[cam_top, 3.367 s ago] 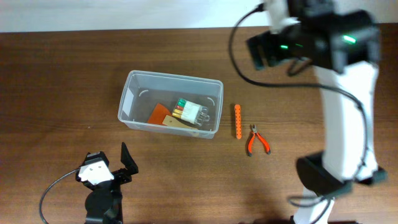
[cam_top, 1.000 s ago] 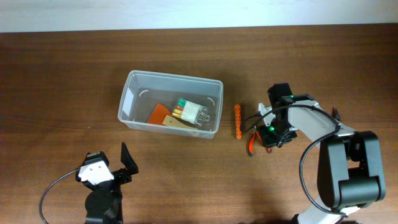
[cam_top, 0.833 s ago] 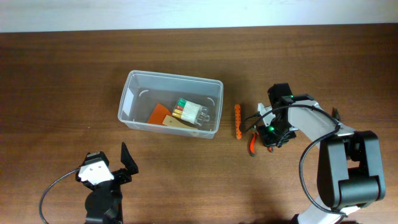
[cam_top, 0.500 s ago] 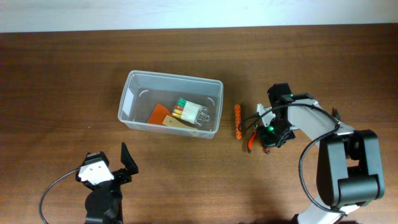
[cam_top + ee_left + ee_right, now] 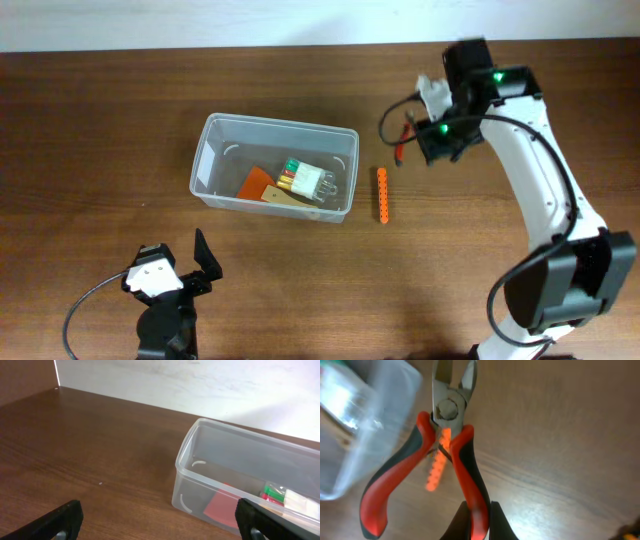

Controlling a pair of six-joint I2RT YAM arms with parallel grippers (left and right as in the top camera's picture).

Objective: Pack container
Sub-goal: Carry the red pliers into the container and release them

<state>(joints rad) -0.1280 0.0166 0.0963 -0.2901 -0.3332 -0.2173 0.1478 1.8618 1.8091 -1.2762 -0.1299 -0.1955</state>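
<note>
Container [image 5: 222, 135], clear and rectangular, sat on the table [image 5: 100, 120] left of the middle, its long sides running roughly left to right. Three things lay inside it, all toward the near right part: one orange flat piece [image 5: 256, 183], one small clear box [image 5: 308, 179] of coloured bits, and one tan piece [image 5: 287, 198] against the near wall. The far left part of its floor was bare.

Just beside its right end, apart from it, lay one orange bar [image 5: 382, 194], pointing away from the near edge. Farther right and toward the back, the right tool [image 5: 432, 135] was closed on a single red handle of one pair of pliers [image 5: 402, 140]. The pliers hung above the table with their other handle spread free; in the right wrist view the bar showed between the handles, and the container was a blur at the upper left.

The left tool [image 5: 160, 522] stood wide open and held nothing, near the front edge, well apart from the container, with bare wood between them. Open wood ran round the container on every side, up to the pale wall [image 5: 200, 20] behind the far edge.
</note>
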